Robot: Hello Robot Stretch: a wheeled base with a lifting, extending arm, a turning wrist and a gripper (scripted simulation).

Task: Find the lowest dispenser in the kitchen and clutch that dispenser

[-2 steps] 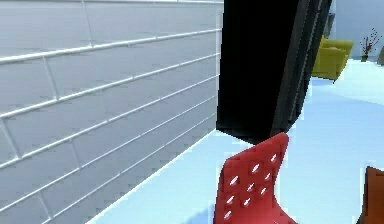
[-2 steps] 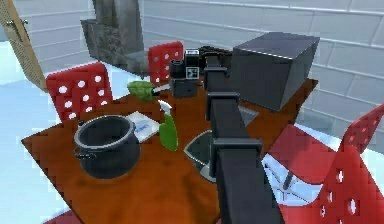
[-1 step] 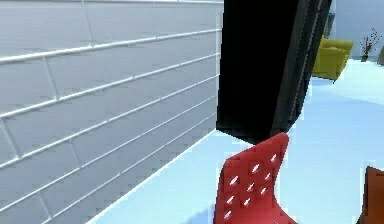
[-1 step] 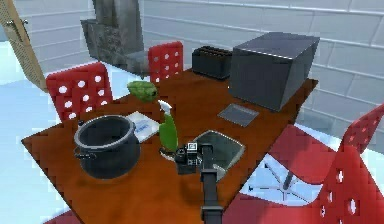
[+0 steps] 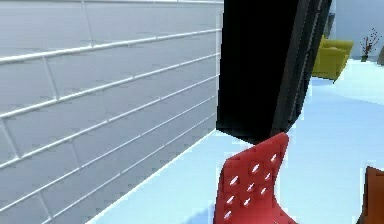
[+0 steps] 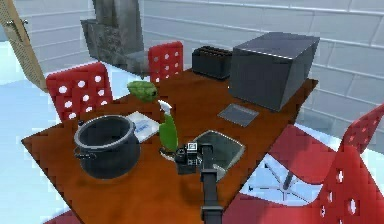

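Arm side view: the green spray-bottle dispenser [image 6: 168, 128] stands on the reddish-brown wooden tabletop [image 6: 60, 152], next to a round black pot [image 6: 105, 148] and just beside the robot's dark hand [image 6: 183, 158]. Honestly can't tell if it's holding anything. The forward view gets a pale brick wall [image 5: 90, 90] and a red perforated chair [image 5: 255, 180].

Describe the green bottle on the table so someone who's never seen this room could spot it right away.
Start at the brown table with red chairs around it, then find the big black pot. Just right of the pot in the picture stands a slim green bottle with a pale nozzle, upright and taller than the squat green object farther back.
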